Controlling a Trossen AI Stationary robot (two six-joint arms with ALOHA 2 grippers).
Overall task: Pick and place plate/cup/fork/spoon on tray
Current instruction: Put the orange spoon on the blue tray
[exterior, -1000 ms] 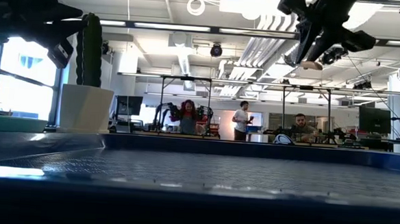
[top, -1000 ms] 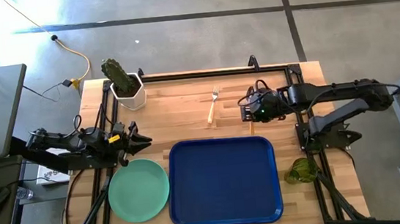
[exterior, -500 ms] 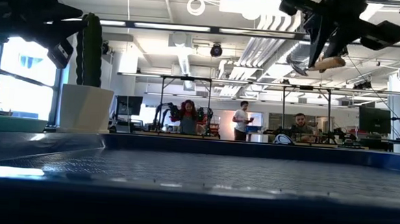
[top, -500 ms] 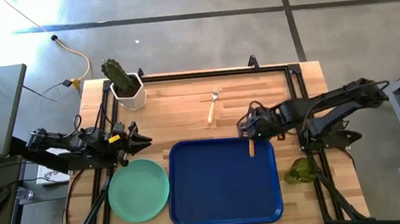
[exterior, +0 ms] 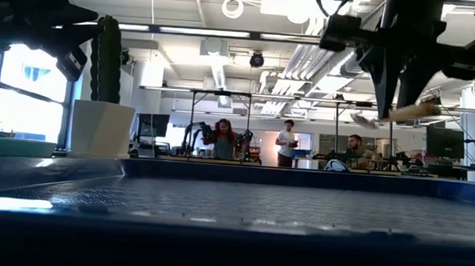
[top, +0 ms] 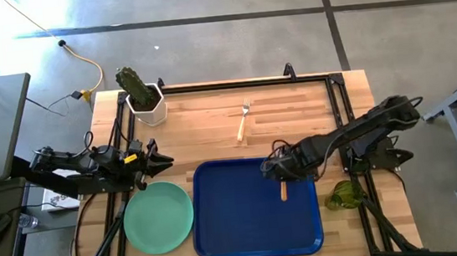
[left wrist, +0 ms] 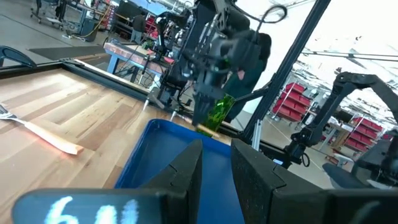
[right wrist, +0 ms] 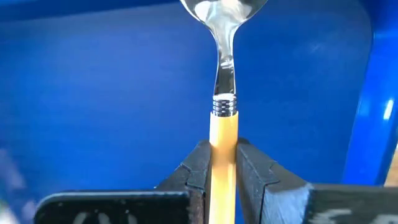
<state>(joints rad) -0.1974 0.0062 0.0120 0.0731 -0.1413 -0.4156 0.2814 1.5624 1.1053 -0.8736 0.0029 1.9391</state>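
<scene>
The slim spoon with silver oval bowl and orange-tan handle (top: 283,191) is held above the right part of the deep-blue rectangular plastic tray (top: 237,219), near its far edge.

The round flat mint-green plate (top: 158,217) lies just beside the tray's left edge.

The small translucent dark-green glass cup (top: 344,194) stands by the table's right edge.

The fork with orange-tan handle (top: 242,122) lies beyond the tray's far edge.

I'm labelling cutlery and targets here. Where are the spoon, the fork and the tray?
spoon (right wrist: 223,134): right wrist view, on its orange handle.
fork (top: 242,124): high view, on its handle.
tray (top: 236,211): high view, on its bare blue floor.
</scene>
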